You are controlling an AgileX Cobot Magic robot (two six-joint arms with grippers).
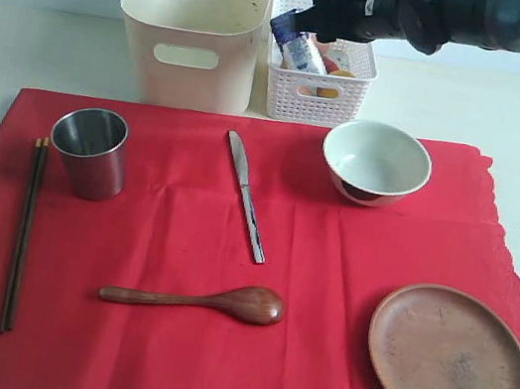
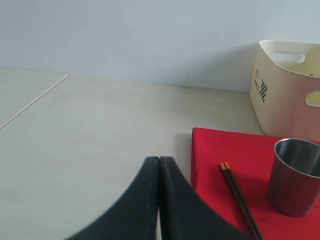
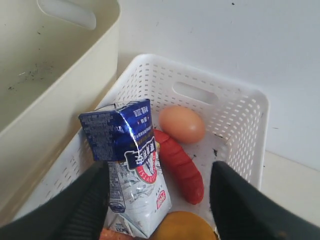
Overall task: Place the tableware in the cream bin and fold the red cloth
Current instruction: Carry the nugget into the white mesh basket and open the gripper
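The right tool (image 3: 160,172), spread above the white basket (image 3: 240,97), should rise straight, clear of the milk carton (image 3: 127,140), then reach the bowl (image 1: 376,155) near that basket.

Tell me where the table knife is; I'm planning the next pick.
In the exterior view the table knife lies on the red cloth near its middle, between the steel cup at left and the pale bowl at right.

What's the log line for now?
right gripper: open above white lattice basket with blue milk carton | left gripper: shut beside red fabric cloth | cream plastic bin: nothing visible inside
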